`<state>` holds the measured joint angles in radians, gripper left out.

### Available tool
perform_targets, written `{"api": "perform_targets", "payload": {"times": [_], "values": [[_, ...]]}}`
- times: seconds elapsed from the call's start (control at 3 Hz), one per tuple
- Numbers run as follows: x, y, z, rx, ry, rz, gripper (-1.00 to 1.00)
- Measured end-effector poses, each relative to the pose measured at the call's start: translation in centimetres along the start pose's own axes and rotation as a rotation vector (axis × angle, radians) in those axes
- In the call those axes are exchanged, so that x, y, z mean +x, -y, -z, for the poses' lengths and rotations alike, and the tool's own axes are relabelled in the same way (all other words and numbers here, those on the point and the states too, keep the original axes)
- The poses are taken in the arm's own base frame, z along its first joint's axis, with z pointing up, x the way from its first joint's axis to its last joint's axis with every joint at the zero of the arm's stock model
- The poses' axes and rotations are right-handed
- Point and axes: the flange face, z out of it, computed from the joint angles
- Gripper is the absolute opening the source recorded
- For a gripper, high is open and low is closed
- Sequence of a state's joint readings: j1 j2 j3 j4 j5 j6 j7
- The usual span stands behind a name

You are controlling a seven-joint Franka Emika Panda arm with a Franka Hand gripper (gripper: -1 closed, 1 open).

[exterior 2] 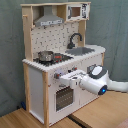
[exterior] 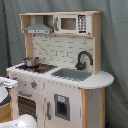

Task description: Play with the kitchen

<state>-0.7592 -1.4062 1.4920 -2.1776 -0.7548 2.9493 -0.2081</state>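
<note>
The kitchen [exterior: 60, 75] is a tall white and light-wood toy unit with a grey hood [exterior: 38, 28], a black faucet [exterior: 83, 59], a sink [exterior: 72, 74] and a small metal pot [exterior: 31, 62] on the stove. In the second exterior view the kitchen [exterior 2: 35, 85] shows its knob panel and oven door [exterior 2: 62, 98]. My white arm reaches in from the second exterior view's right, with my gripper [exterior 2: 63, 76] up against the knob panel above the oven door. The first exterior view shows only white arm parts [exterior: 7, 83] at its left edge.
A microwave [exterior: 75, 23] sits in the upper shelf beside the hood. A grey curtain [exterior 2: 10, 50] hangs behind the kitchen. The unit stands on a wooden floor [exterior 2: 25, 119]. Another rounded white arm part [exterior: 20, 121] shows at the first exterior view's bottom edge.
</note>
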Motion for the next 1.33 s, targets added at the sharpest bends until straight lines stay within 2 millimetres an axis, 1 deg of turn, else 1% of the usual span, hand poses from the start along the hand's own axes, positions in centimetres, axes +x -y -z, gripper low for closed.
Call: {"api": "perform_targets", "payload": {"times": [0.33,0.67,1.0,1.33], "values": [[1.1,0.8,-1.3,0.008,-0.065,0.029,1.00],[2.0,0.3,-3.2,0.005,-0.079,0.018,1.00],[2.5,0.2,-4.6,0.020,-0.091,-0.051,1.00],[2.4,0.2,-4.7,0.020,-0.090,-0.049,-1.00]]}}
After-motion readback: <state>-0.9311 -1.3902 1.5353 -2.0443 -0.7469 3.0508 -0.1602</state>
